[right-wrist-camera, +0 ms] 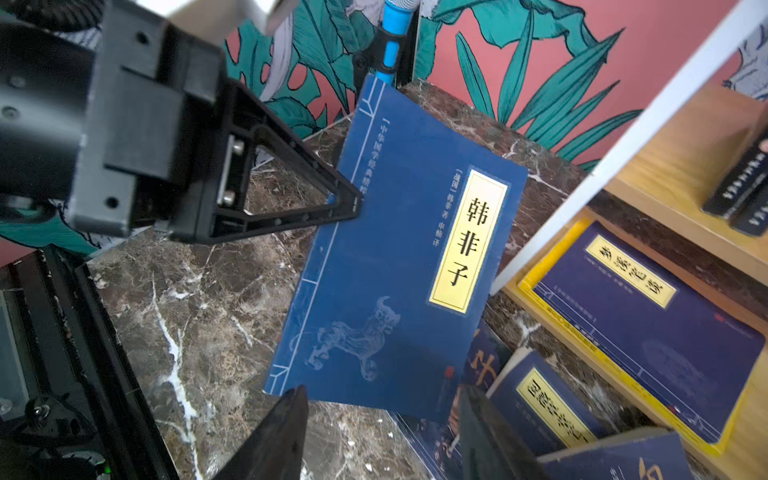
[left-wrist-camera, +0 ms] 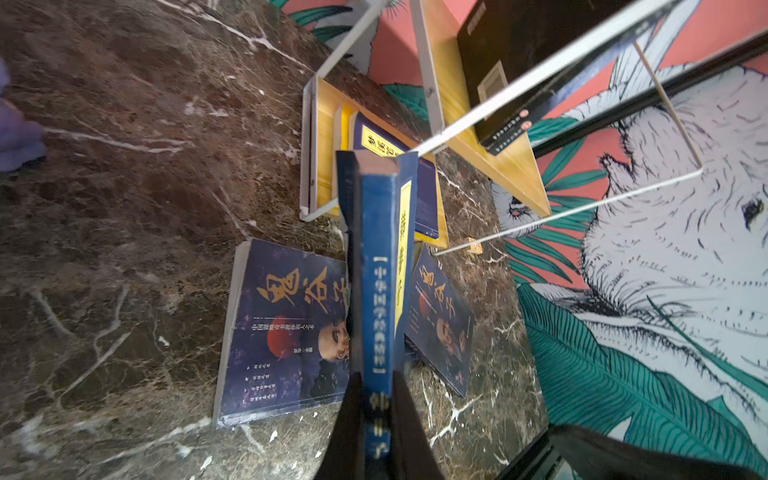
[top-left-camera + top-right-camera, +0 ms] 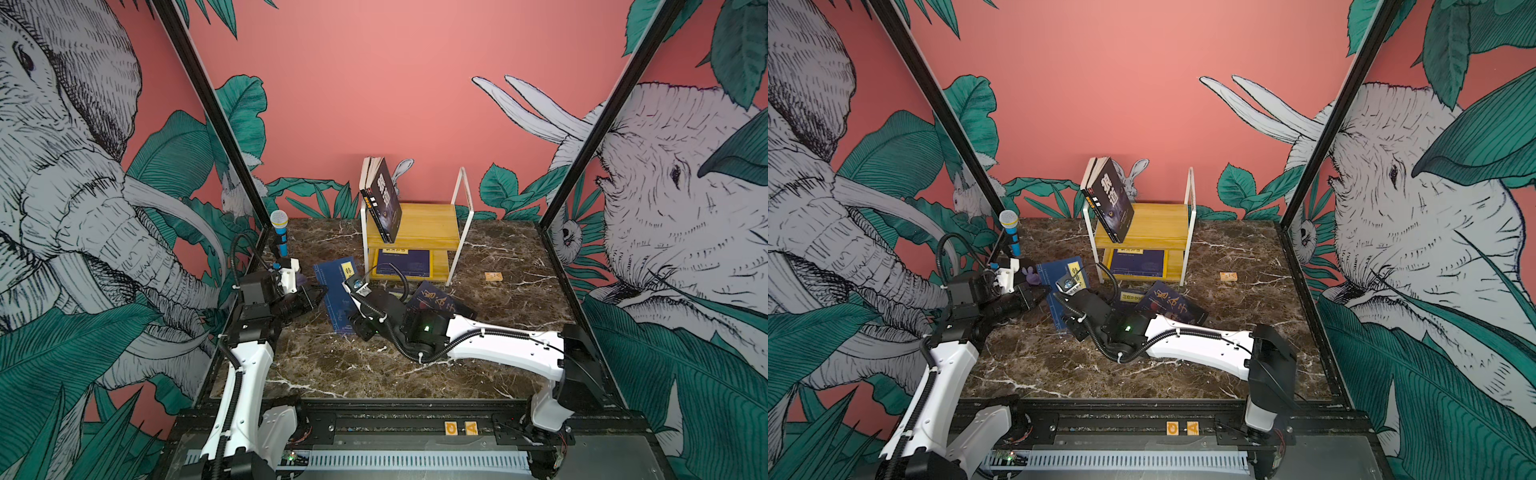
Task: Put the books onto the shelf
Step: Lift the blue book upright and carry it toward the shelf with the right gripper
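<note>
Robot arms at work on the marble table (image 3: 332,370). Nearest the onlooker, in front of the shelf (image 3: 430,226), the right gripper (image 1: 382,392) hangs with its two black fingers (image 1: 284,434) spread apart and nothing between them. Their tips stop just short of the lower edge of a blue book with a yellow label (image 1: 395,270).

The left gripper (image 1: 356,206) has that book, its fingers clamped on the spine edge. In the left wrist view the spine runs straight out from between them. The book sits tilted in front of the shelf, off toward its left leg. Whether its low corner touches the table cannot be told.

Also in front of the shelf, a navy book with gold calligraphy (image 2: 286,324) and a second calligraphy book (image 2: 440,320) lie flat on the marble, one on either side of the held book in the left wrist view.

On the shelf's lower board a navy labelled book (image 1: 648,328) lies flat on a yellow-covered book (image 1: 555,257). On the upper board a black book with big white characters (image 3: 384,199) leans against the left end of the frame, with at least one more book behind it.

A blue microphone (image 3: 280,232) stands left of the shelf, and a small wooden block (image 3: 493,276) lies to its right.
</note>
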Robot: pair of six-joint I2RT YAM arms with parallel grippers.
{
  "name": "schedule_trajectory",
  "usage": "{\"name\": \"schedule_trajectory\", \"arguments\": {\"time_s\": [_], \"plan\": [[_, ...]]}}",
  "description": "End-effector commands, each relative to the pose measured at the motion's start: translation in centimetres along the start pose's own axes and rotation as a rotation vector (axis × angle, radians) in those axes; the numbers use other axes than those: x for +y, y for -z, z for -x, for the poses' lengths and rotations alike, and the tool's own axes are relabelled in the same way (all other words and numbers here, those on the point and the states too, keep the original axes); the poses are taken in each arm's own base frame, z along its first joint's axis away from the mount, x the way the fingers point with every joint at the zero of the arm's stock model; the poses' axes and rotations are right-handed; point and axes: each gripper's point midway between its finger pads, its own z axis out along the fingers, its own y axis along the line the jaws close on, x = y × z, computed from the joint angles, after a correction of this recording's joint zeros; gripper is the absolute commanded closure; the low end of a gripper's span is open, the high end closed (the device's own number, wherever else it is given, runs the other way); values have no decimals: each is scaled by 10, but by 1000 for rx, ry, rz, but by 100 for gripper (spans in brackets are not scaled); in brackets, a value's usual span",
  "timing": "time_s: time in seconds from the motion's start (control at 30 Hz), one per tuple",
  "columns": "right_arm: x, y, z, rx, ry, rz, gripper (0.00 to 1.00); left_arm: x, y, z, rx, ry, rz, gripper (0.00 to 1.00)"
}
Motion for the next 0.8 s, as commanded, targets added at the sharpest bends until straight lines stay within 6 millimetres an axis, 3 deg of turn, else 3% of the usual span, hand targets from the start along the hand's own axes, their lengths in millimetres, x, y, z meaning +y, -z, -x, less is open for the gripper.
{"name": "schedule_trajectory", "arguments": {"time_s": [0.0, 0.1, 0.37, 0.57, 0.67, 0.77], "plan": [[15, -16, 10, -20, -4, 5, 39, 5, 1, 13, -75, 119, -28, 100], [35, -33, 7, -11, 50, 34, 39, 2, 2, 19, -101, 97, -47, 100], [40, -72, -8, 10, 142, -35, 29, 2, 0, 22, -126, 110, -80, 100], [39, -96, -16, 54, 226, -97, 30, 3, -1, 22, -129, 117, -86, 100], [35, -101, -20, 43, 260, -126, 40, 3, -2, 22, -139, 116, -97, 100], [29, -99, -19, 36, 279, -156, 68, 3, -3, 23, -129, 123, -96, 100]]}}
